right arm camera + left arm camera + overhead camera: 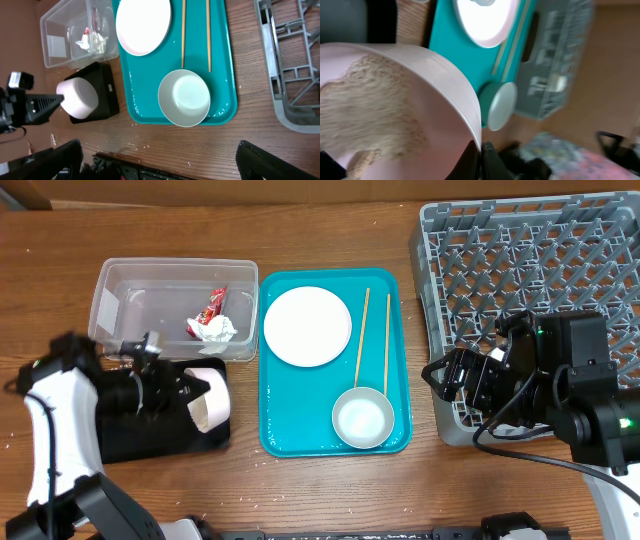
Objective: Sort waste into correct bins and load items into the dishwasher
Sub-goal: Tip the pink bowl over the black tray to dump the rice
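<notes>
My left gripper is shut on the rim of a small white bowl, tipped on its side over the black tray. In the left wrist view the jaws pinch the bowl's rim, and rice clings inside the bowl. The clear tub holds the red-and-white wrapper. The white plate, two chopsticks and a whitish bowl lie on the teal tray. My right gripper is open and empty at the front left corner of the grey dish rack. The cup is out of view.
Loose rice grains are scattered on the wooden table in front of the teal tray. The right wrist view also shows the plate, the whitish bowl, the clear tub and the rack's corner.
</notes>
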Controlling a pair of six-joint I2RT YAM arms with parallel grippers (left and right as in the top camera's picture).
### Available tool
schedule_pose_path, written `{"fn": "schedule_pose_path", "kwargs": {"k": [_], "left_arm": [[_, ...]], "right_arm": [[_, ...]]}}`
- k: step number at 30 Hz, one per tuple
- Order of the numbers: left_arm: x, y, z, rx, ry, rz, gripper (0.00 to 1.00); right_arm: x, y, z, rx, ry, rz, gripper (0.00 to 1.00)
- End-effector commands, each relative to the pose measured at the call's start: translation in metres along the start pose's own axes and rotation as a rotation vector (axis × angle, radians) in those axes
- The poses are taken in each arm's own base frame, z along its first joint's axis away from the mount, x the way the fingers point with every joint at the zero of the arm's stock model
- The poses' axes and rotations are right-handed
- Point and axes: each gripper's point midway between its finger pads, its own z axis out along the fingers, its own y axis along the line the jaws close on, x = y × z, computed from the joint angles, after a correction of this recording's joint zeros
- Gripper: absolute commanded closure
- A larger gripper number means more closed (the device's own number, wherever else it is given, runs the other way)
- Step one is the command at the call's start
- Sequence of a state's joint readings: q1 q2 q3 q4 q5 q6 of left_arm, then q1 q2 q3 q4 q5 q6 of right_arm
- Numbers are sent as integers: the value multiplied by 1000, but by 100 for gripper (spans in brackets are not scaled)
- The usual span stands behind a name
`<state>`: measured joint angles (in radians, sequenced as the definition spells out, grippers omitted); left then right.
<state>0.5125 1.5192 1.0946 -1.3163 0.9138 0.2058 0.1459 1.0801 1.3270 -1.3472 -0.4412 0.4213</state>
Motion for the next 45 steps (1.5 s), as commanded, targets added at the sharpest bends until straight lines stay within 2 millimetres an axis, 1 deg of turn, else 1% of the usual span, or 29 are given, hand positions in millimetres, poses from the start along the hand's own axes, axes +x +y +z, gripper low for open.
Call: {"fn": "schedule_pose_path", "kwargs": {"k": [1, 4, 8, 14, 16, 17, 19, 20, 21, 22, 23, 24, 25, 26, 27, 28, 29, 30, 31, 32, 33, 35, 36, 39, 41, 42, 43, 44, 45], "left_arm": [[-13, -20, -20, 313, -166, 92, 96], [-21, -14, -38, 377, -256, 53, 96], [-29, -7, -51, 403, -318, 24, 96], [-30, -5, -52, 411, -324, 8, 96], [-32, -5, -53, 412, -337, 40, 96], [-34, -2, -52, 390, -339, 58, 96], [-37, 6, -50, 367, -322, -19, 96], [-37, 3, -51, 391, -317, -61, 96], [-38, -5, -55, 437, -333, -50, 96], [-39, -9, -57, 450, -356, 7, 96], [-42, -4, -56, 422, -367, 53, 96], [-45, 8, -52, 360, -354, 40, 96], [-47, 18, -49, 320, -333, -38, 96], [-47, 19, -49, 324, -320, -103, 96], [-46, 8, -52, 388, -329, -95, 96], [-46, -4, -58, 453, -356, -41, 96], [-46, -10, -61, 474, -385, 32, 96], [-49, -5, -59, 442, -390, 69, 96], [-52, 5, -56, 400, -374, 32, 96], [-52, 11, -53, 384, -349, -57, 96], [-51, 9, -54, 401, -341, -90, 96], [-46, -8, -59, 477, -360, -45, 96], [-44, -10, -60, 485, -362, -32, 96], [-40, -5, -55, 441, -342, -26, 96], [-37, -6, -55, 445, -333, -43, 96], [-38, -4, -54, 426, -339, 0, 96], [-40, 6, -51, 366, -337, 37, 96], [-42, 20, -47, 298, -317, -10, 96], [-43, 30, -44, 257, -293, -122, 96]], "right_arm": [[-3, 4, -3, -4, -16, -18, 0], [-2, 4, -3, -4, -15, -18, 0], [-2, 4, -3, -4, -15, -18, 0], [-2, 4, -3, -4, -15, -18, 0], [-2, 4, -3, -4, -15, -18, 0], [-2, 4, -3, -4, -15, -18, 0], [-2, 4, -3, -4, -15, -18, 0], [-2, 4, -3, -4, -15, -18, 0], [-2, 4, -3, -4, -15, -17, 0], [-2, 4, -3, -4, -14, -18, 0], [-2, 3, -3, -4, -14, -17, 0], [-2, 4, -3, -4, -15, -17, 0], [-2, 4, -3, -4, -15, -18, 0], [-2, 4, -3, -4, -15, -18, 0], [-2, 3, -3, -4, -14, -18, 0], [-2, 3, -3, -4, -14, -17, 0], [-2, 3, -3, -4, -14, -17, 0], [-2, 4, -3, -4, -14, -16, 0], [-2, 4, -3, -4, -15, -15, 0], [-2, 4, -3, -4, -15, -15, 0], [-2, 4, -3, -4, -14, -15, 0], [-2, 3, -3, -4, -13, -14, 0], [-2, 3, -3, -4, -13, -14, 0], [-2, 4, -3, -5, -15, -15, 0], [-2, 4, -3, -5, -15, -15, 0], [-3, 4, -3, -5, -16, -15, 0], [-3, 4, -3, -5, -16, -15, 0], [-3, 4, -3, -6, -17, -16, 0], [-3, 4, -3, -6, -18, -17, 0]]}}
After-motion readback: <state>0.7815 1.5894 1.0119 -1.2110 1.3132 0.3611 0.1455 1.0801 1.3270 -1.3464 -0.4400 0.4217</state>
